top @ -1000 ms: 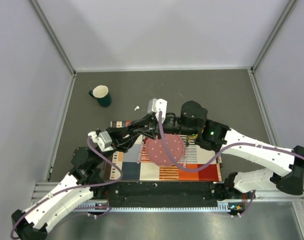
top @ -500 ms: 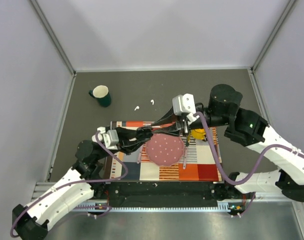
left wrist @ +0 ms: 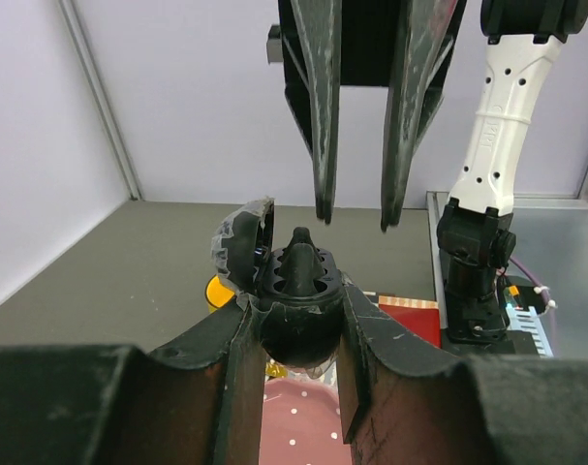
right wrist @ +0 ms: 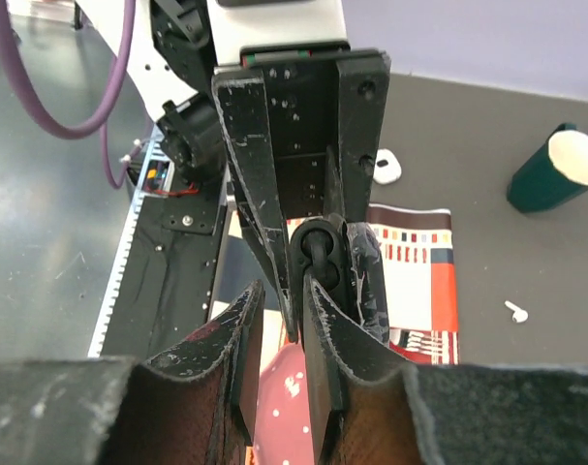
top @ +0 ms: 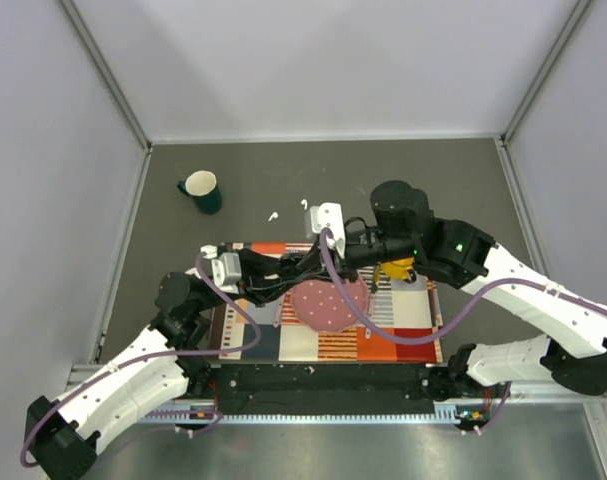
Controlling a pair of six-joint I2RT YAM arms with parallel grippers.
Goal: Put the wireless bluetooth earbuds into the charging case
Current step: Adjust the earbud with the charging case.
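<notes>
The right gripper [left wrist: 355, 218] has swung back left, its fingers slightly apart just above the charging case [left wrist: 298, 276]. The left gripper [left wrist: 295, 312] clamps the case, lid open, at mid-frame. The earbuds [top: 273, 214] lie on the table [top: 463, 190], above centre.

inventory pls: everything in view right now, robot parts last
mug: 1, dark green, white inside, far left of the table.
earbuds: 2, white, bare table beyond the mat; second at.
mat: 1, orange, red and white blocks, near centre.
plate: 1, pink, white dots, on the mat.
yellow object: 1, mat's right half; can't tell what.
black lidded object: 1, lid open, in the left gripper.
left gripper: black, shut on it.
right gripper: black, slightly open, tips close to that object, not touching.
</notes>
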